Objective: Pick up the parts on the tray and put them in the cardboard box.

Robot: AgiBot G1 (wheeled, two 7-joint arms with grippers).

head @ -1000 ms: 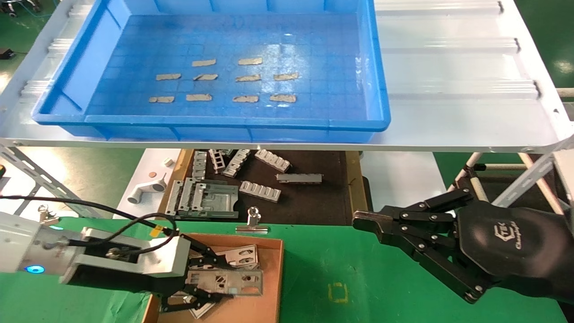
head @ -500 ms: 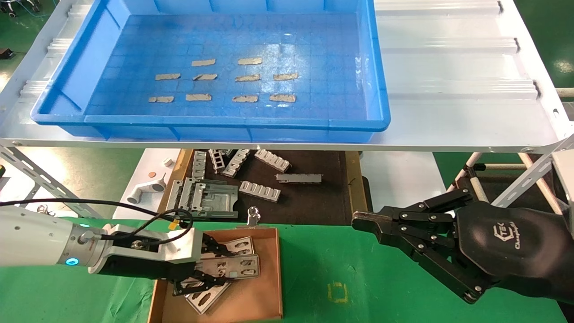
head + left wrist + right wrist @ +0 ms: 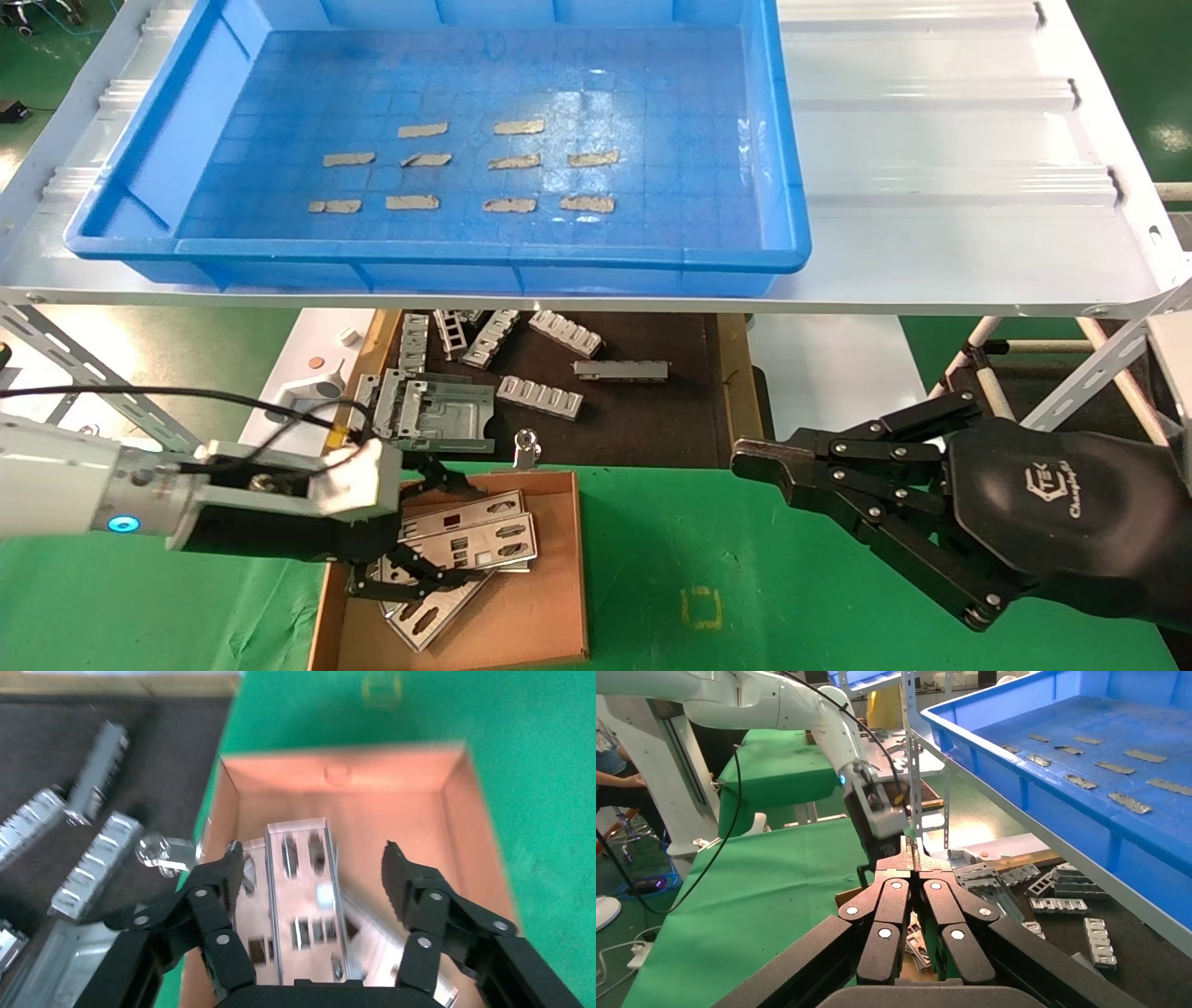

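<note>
The left gripper (image 3: 424, 550) is reaching in low from the left over the cardboard box (image 3: 549, 615), its black fingers (image 3: 218, 903) standing spread wide with nothing between them. In the left wrist view the same gripper (image 3: 313, 874) is hanging just above the parts (image 3: 299, 910), which are lying flat on the box floor, apart from both fingertips. In the head view, three parts (image 3: 466, 540) are showing in an overlapping pile at the left half of the box; more may be lying underneath, but that cannot be told.

The right gripper (image 3: 750, 463) is hovering over the green mat (image 3: 708, 540), well to the right of the box, its fingers pressed together and gripping nothing; the right wrist view is showing the closed tips (image 3: 914, 864) plainly.

The tray (image 3: 792, 186) is sitting on the white shelf (image 3: 931, 140) above, carrying ten tape strips (image 3: 424, 130) and none of the parts. Below the shelf, the dark board (image 3: 652, 410) is holding grey ribbed pieces (image 3: 540, 396). A binder clip (image 3: 526, 447) is sitting at the box's far edge.

Only the left wrist view is showing the gap between fingers and parts from above; only the right wrist view is showing the left arm (image 3: 772, 706) from the side, bending down to the box.
</note>
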